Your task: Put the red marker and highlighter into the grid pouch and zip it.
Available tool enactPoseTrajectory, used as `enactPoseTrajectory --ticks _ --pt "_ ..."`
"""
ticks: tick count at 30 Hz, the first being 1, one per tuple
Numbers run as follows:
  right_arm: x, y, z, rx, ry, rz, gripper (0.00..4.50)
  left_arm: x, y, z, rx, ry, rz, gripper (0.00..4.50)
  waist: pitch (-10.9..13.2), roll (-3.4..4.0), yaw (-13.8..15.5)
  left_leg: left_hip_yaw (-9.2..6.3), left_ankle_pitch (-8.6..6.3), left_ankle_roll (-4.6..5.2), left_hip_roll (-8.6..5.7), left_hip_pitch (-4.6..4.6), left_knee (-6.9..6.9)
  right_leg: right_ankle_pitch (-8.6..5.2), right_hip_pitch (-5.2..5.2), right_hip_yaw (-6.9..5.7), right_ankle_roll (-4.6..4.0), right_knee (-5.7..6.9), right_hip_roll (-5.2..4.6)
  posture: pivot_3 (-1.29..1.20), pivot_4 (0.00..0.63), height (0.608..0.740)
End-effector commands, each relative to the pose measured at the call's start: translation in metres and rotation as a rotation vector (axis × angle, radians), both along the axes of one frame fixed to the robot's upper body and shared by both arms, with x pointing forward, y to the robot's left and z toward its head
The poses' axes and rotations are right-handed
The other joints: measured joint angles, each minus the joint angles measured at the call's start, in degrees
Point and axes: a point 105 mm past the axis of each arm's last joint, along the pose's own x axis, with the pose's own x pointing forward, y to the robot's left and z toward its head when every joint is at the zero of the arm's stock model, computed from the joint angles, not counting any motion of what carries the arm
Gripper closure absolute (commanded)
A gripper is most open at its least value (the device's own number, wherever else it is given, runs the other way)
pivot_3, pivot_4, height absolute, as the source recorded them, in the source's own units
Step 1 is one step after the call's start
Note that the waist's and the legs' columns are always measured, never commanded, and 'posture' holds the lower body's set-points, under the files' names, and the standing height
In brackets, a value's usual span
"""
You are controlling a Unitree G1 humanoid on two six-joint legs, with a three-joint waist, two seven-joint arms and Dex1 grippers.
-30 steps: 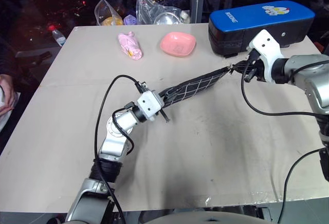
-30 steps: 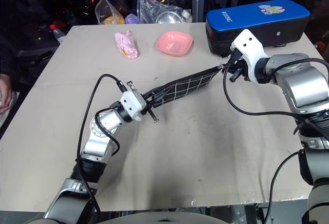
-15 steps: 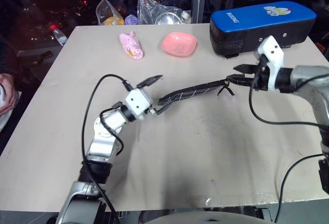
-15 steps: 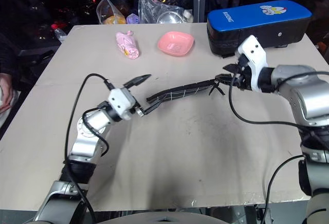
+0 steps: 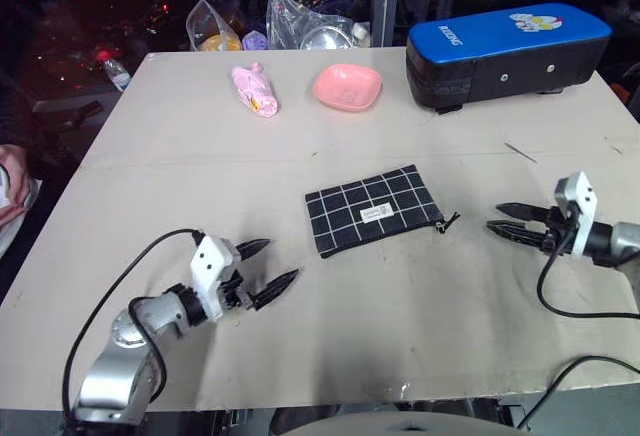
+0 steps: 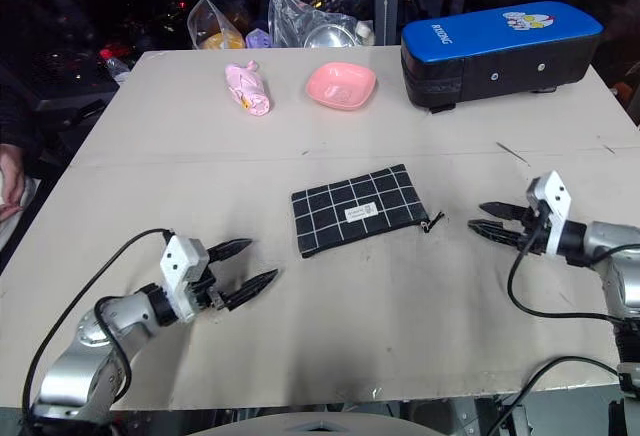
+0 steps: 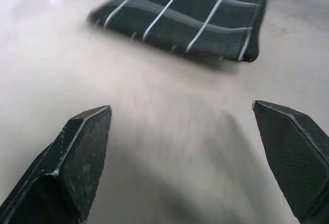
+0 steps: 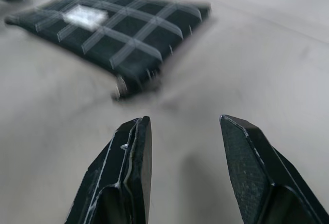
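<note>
The flat black fabric grid pouch (image 5: 373,208) with a small white label, its writing unreadable, lies mid-frame on the beige bench (image 5: 400,316). The left hand (image 5: 270,267) gapes wide at lower left; the right hand (image 5: 502,218) is parted and empty at right. The blue-and-black case (image 5: 508,52) at upper right bears white lettering.

Both arms are showing silver-grey metal links with rounded joint housings, the left arm (image 5: 125,356) looking thicker in view than the right arm (image 5: 625,241). Each wrist is wearing a small white block. From each block two slim black fingers are tapering to points, forming the left pincer (image 5: 270,268) and right pincer (image 5: 500,218). Close up, the finger pads (image 7: 293,157) are showing a fine dimpled texture and scuffed edges. Black cables are looping loosely beside each forearm and running back along the arm.
</note>
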Motion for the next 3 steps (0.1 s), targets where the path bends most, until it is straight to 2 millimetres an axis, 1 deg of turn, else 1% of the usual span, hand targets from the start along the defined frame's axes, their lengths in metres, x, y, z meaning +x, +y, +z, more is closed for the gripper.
enactPoseTrajectory --ticks 1,3 --pt "0.0015 -0.0100 0.0031 -0.018 -0.099 0.037 2.43 0.0032 0.0000 0.0118 -0.016 -0.027 0.050 0.05 0.0 0.00 0.0 0.00 0.00 0.00 0.00 0.00 0.00 0.00 0.01 0.00 0.00 0.00 0.00 0.00 0.150 0.734" --pt "0.0022 -0.0138 -0.0031 -0.041 -0.094 0.049 2.43 0.0043 -0.0021 0.0117 -0.003 -0.031 0.051 0.05 0.0 0.00 0.0 0.02 0.00 0.00 0.01 0.01 0.00 0.00 0.03 0.02 0.00 0.00 0.00 0.00 0.150 0.734"
